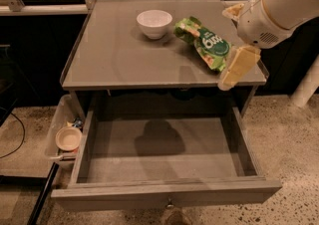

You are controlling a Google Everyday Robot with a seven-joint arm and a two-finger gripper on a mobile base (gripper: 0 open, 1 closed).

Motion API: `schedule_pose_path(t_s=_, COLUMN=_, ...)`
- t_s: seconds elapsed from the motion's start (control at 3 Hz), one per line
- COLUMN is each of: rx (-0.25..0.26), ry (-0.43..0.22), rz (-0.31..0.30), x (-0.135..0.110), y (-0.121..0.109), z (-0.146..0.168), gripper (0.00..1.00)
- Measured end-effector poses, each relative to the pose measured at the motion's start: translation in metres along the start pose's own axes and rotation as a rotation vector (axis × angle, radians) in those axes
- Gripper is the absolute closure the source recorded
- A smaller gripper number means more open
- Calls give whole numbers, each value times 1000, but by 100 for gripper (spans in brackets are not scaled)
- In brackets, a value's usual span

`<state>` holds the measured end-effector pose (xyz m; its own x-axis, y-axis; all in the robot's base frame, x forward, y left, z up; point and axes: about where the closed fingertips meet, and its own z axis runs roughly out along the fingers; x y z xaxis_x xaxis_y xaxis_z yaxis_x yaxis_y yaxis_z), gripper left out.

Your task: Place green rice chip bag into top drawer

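Note:
The green rice chip bag [207, 44] lies crinkled on the grey table top [119, 55], toward its right side, with its dark round logo facing up. The top drawer [164, 192] under the table is pulled wide open and holds nothing. My gripper [234, 68], cream coloured, hangs from the white arm [279, 5] at the table's right front corner. It is just right of the bag's near end and above the drawer's right back corner. It holds nothing that I can see.
A small white bowl [154, 22] stands on the table left of the bag. A clear plastic bin [59, 119] with a small cream dish [68, 138] sits on the floor left of the drawer. A dark cable [20, 134] lies at the far left.

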<state>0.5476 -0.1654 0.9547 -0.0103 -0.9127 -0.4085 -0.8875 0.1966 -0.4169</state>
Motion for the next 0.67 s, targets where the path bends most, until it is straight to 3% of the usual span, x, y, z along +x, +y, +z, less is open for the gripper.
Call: schedule_pose_path(t_s=0.67, rx=86, ry=-244, rz=108, x=12, y=-55, z=48, gripper=0)
